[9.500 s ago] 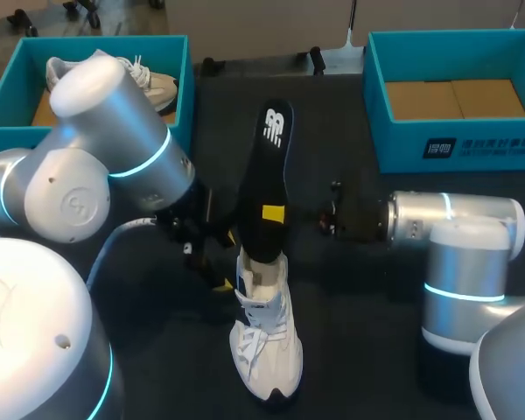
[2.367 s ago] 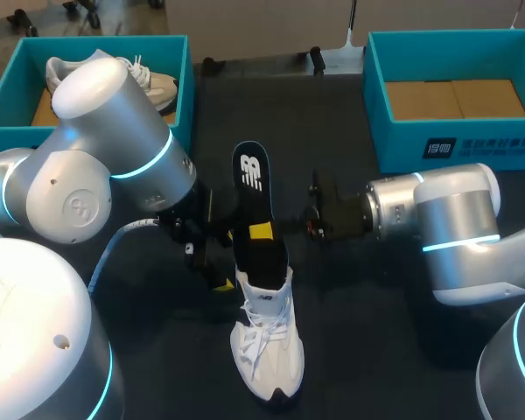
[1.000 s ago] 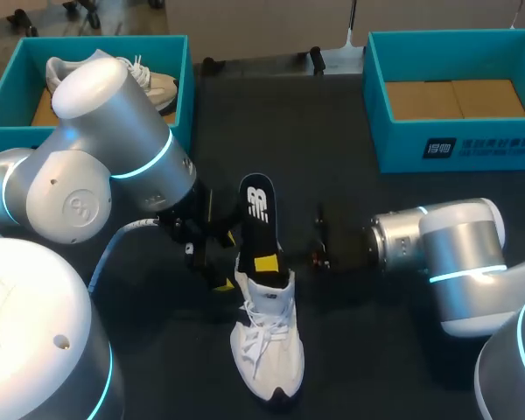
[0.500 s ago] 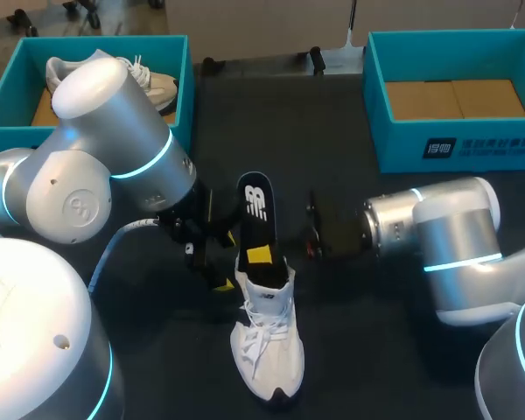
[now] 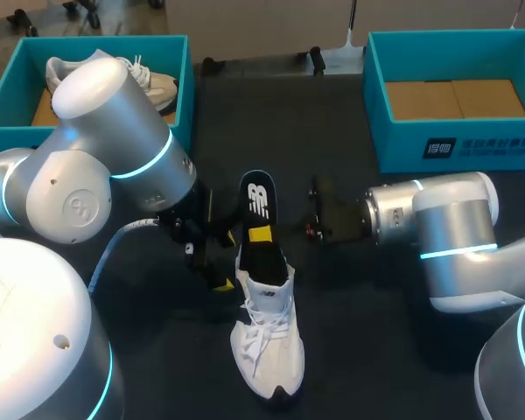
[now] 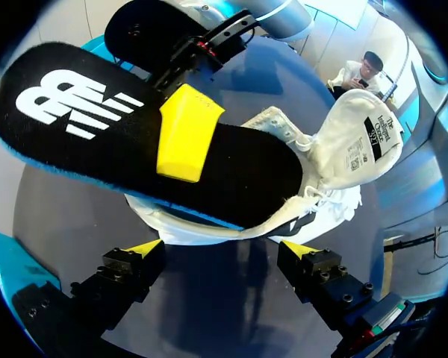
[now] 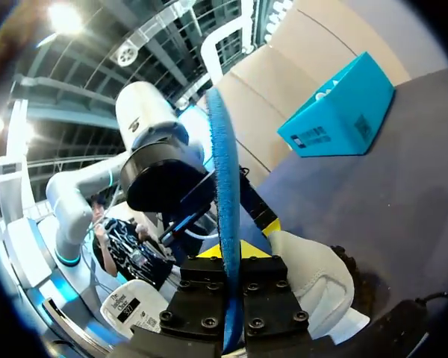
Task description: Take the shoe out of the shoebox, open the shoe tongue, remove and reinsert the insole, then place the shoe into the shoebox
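Note:
A white shoe [image 5: 267, 346] lies on the dark table, toe toward me. A black insole [image 5: 257, 206] with a white logo sticks up out of its opening, front end inside the shoe. My right gripper [image 5: 261, 234] is closing on the insole's middle; in the right wrist view the insole [image 7: 227, 186] runs edge-on between the right gripper [image 7: 228, 294] fingers. My left gripper [image 5: 212, 262] stands open beside the heel. In the left wrist view the left gripper [image 6: 222, 250] holds nothing, with the shoe [image 6: 321, 160] and insole [image 6: 119, 142] just ahead of it.
A teal shoebox [image 5: 0, 109] at the back left holds another pale shoe [image 5: 153, 83], partly behind my left arm. A second teal shoebox [image 5: 459, 144] at the back right shows only its cardboard floor. Dark tabletop [image 5: 367, 350] lies bare in front of my right arm.
The insole has gone deeper into the shoe than in the oldest frames. In the last second the right gripper loosened, shifted up the insole and is now closing on it again. The left arm kept still.

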You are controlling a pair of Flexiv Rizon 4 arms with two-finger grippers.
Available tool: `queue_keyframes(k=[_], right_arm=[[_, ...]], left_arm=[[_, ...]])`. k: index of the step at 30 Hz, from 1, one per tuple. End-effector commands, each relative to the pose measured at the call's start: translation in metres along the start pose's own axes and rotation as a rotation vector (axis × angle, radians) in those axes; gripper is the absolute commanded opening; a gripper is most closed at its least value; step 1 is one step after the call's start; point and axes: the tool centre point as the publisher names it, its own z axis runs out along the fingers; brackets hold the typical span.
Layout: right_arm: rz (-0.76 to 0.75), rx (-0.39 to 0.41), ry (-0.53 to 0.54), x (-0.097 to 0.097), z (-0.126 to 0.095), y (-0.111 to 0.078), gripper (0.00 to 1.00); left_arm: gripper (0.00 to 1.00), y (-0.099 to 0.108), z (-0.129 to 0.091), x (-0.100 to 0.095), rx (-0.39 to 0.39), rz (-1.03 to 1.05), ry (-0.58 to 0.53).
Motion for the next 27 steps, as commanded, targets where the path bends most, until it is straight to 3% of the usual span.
queue_keyframes(k=[1, 15, 27], right_arm=[[0.031, 0.008, -0.009, -0.007, 0.005, -0.004, 0.0], [0.091, -0.01, -0.073, 0.007, 0.001, -0.039, 0.0], [0.103, 0.012, -0.035, 0.011, 0.004, -0.054, 0.0]], left_arm=[[1.0, 0.0, 0.0, 0.0, 0.0, 0.001, 0.0], [1.0, 0.0, 0.0, 0.0, 0.0, 0.001, 0.0], [1.0, 0.0, 0.0, 0.0, 0.0, 0.001, 0.0]])
